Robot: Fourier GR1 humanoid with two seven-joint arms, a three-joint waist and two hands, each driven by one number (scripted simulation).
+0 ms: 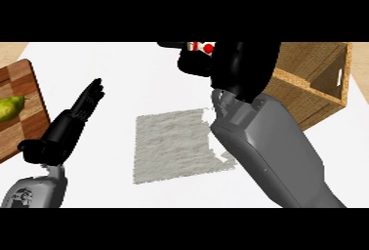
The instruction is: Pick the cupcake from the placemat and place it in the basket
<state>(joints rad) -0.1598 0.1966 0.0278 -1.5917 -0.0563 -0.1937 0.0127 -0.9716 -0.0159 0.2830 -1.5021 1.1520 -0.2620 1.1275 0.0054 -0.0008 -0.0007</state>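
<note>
No readable labels; right hand (216,61) curled round what looks like cupcake (202,47), beside basket (317,88); left hand (72,119) open; grey placemat (173,146) on white counter (108,63).

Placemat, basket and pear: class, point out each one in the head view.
placemat (173,146), head view, on the middle of the grey cloth.
basket (317,100), head view, on its near wooden wall.
pear (10,107), head view, on its green body.
</note>
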